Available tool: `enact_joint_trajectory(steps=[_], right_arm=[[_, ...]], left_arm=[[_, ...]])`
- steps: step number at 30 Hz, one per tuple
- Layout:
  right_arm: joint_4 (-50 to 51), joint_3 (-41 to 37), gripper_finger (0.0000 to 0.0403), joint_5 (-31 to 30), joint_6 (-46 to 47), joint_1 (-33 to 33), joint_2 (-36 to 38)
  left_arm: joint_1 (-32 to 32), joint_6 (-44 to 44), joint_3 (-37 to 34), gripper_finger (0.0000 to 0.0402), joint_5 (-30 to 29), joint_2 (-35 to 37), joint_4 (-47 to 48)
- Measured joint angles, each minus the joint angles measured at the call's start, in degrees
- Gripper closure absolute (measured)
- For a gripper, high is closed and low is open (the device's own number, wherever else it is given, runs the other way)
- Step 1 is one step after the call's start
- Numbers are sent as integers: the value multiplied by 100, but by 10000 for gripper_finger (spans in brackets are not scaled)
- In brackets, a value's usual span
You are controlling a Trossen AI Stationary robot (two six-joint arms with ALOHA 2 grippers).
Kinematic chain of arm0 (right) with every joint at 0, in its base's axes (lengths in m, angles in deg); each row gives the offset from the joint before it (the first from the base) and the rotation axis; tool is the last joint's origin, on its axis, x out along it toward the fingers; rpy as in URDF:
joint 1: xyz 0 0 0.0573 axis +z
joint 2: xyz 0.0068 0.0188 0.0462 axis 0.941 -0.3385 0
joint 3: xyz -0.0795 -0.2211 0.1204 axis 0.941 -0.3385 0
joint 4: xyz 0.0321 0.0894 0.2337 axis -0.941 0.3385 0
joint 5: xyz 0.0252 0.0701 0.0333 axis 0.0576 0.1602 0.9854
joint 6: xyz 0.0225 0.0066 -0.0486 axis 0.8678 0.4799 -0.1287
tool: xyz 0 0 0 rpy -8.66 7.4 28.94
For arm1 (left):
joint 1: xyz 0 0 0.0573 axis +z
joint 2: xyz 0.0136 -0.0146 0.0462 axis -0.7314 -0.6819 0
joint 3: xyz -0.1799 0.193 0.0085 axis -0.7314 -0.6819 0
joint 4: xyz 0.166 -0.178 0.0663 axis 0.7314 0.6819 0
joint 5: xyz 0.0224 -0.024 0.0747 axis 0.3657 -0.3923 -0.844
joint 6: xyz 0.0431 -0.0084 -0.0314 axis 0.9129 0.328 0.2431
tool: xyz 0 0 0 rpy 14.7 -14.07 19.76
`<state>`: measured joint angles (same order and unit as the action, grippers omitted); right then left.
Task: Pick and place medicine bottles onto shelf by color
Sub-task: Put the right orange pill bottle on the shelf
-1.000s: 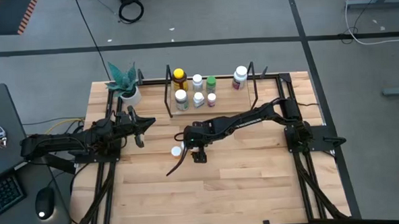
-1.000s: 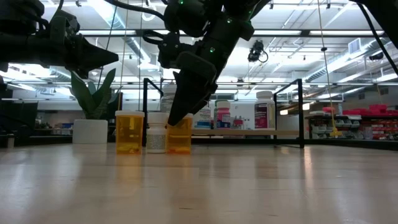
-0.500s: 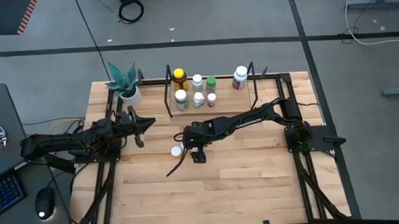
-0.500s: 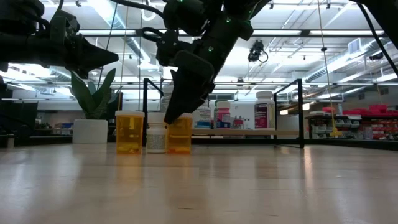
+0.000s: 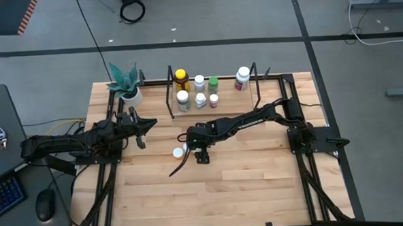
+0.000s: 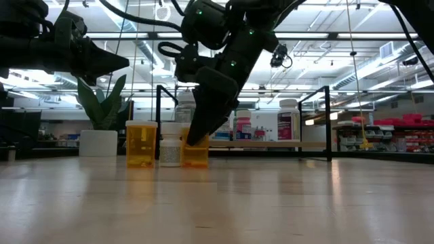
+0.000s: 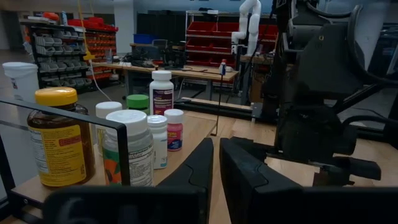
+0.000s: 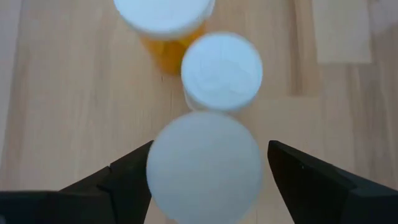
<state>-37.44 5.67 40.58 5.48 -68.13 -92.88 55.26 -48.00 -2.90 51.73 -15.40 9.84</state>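
Note:
Three bottles stand in a row on the table: an orange one, a small white one and an orange one. My right gripper points down over this last bottle, open, with a finger on either side of its white cap; whether a finger touches it does not show. Two white caps show beside the right gripper from above. The shelf at the far edge holds several bottles, including a yellow-capped amber one and a green one. My left gripper waits shut at the table's left.
A white pot with a green plant stands left of the shelf near the far edge. The shelf's black uprights rise behind the table bottles. Bare wood lies toward the near edge and right.
My right gripper has come down a little over the orange bottle, its finger now covering the bottle's top in the low view. The bottles have stayed where they were.

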Motion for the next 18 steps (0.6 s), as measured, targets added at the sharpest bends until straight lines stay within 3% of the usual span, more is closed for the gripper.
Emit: enact_joint_trajectory(steps=[10,18], right_arm=[[-27,-2,142,-4,2,-75,0],[42,-2,152,9,-37,-156,56]], left_arm=[[-1,0,-1,365,-2,0,0],[-1,0,0,364,-2,0,0]])
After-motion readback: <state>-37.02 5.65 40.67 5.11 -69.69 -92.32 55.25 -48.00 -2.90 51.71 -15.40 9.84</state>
